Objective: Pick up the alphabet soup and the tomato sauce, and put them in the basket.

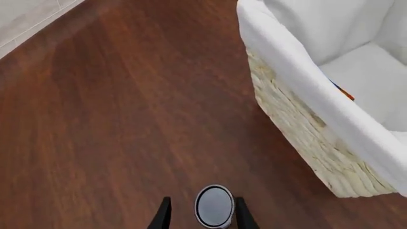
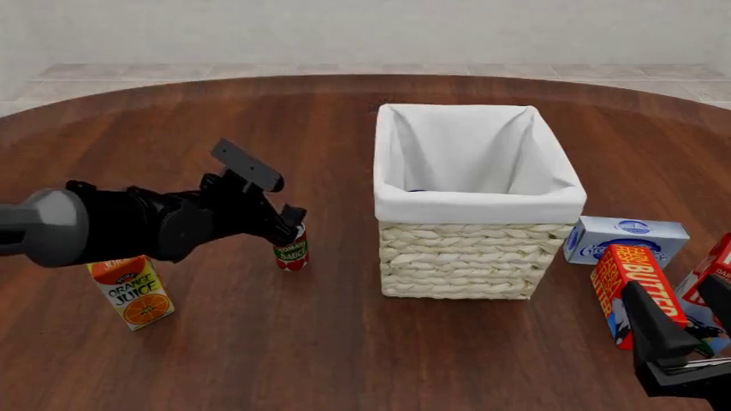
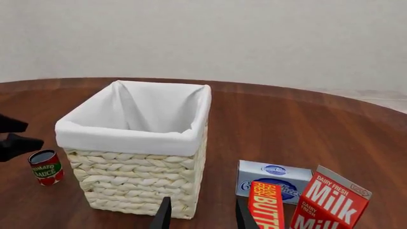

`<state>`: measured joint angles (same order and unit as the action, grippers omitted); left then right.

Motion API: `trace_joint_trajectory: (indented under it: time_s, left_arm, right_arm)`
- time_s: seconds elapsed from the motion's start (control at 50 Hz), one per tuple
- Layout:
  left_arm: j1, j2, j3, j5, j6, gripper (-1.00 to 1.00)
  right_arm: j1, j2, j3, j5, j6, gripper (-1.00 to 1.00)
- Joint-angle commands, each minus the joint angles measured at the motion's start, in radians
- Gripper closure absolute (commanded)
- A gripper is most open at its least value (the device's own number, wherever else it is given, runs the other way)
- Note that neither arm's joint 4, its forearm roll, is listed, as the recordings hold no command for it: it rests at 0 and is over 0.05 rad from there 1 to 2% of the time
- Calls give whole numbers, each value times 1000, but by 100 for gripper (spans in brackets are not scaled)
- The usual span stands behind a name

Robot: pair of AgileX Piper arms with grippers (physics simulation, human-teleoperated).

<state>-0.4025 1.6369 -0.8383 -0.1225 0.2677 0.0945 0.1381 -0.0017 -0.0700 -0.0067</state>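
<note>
The tomato sauce (image 2: 293,251) is a red can with a green band, standing on the table left of the basket (image 2: 480,257). My left gripper (image 2: 286,224) is open over it. The can's silvery top (image 1: 214,206) sits between the two fingers (image 1: 164,217), close to one and with a gap to the other. Only a blue and orange sliver of the alphabet soup (image 1: 344,91) shows, low inside the basket's white lining (image 1: 299,71). My right gripper (image 3: 202,217) is open and empty, low at the front right, away from the basket.
An orange juice carton (image 2: 132,291) stands under my left arm at the front left. Right of the basket lie a pale blue box (image 2: 626,239), a butter box (image 2: 626,287) and a milk carton (image 3: 330,202). The basket's wicker wall (image 3: 137,183) is near the tomato sauce (image 3: 45,168).
</note>
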Motion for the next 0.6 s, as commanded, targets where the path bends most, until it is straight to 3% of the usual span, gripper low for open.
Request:
trace_joint_trajectory:
  time_s: [0.02,0.6]
  left_arm:
    - [-9,15,16,-31,-17,-100]
    - [-15,67,21,-74,-51,-100]
  right_arm:
    - [0,0,0,0,1,-100]
    - [-1,-1,0,0,2,-100]
